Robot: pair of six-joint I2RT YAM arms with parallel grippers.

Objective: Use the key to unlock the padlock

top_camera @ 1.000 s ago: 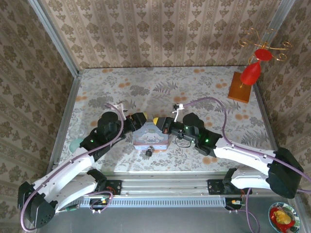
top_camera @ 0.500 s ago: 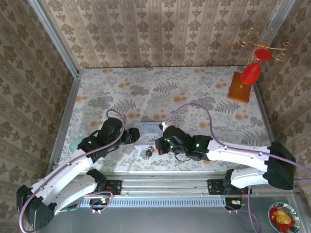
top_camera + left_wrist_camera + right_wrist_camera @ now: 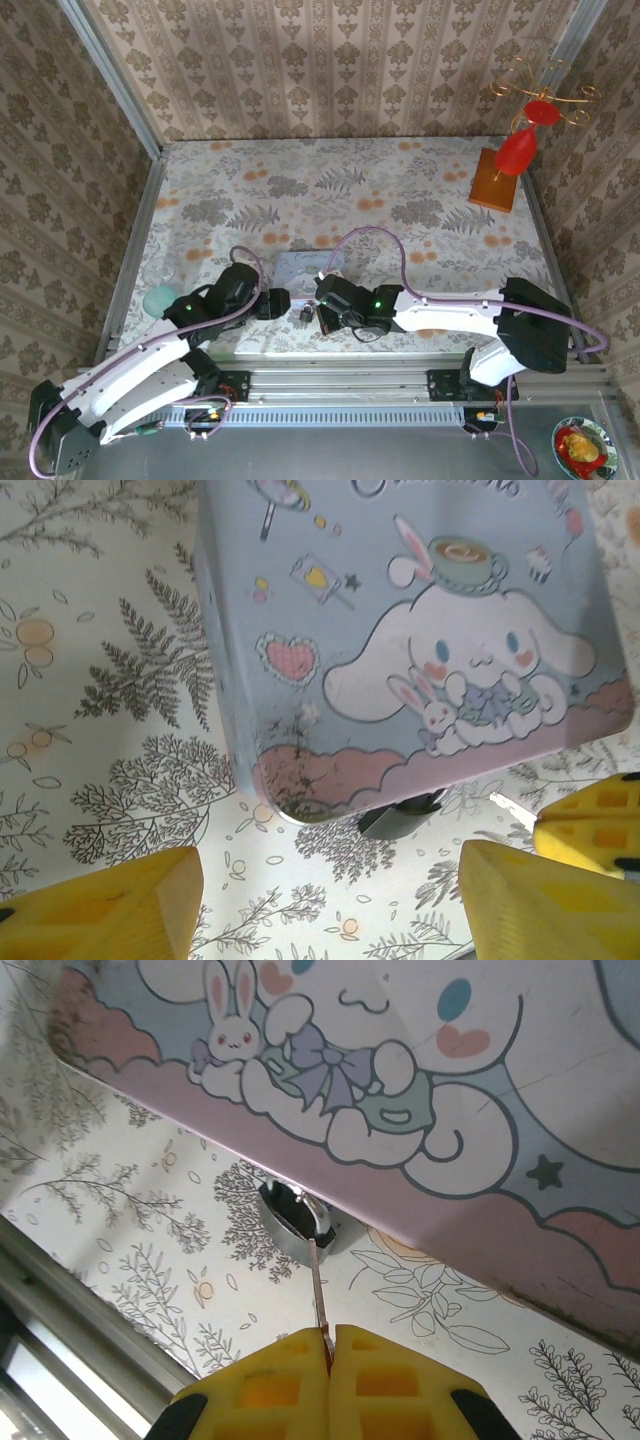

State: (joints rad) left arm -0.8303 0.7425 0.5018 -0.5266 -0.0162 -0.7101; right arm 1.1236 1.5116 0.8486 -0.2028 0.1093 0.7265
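Tiny black padlock [image 3: 307, 316] with a silvery metal shackle lies on the floral table [image 3: 420, 190], tucked against the near edge of the pastel-blue rectangular cartoon tin [image 3: 304, 265]. To its left, the left gripper [image 3: 283, 302] sits low by the tin's near corner, its yellow fingers [image 3: 100, 910] spread wide apart with nothing between them. Just right of the padlock, the right gripper [image 3: 322, 312] is pinched together on the thin dark metal key [image 3: 318, 1295], whose tip is still a short way from the padlock. It is not inside the keyhole yet.
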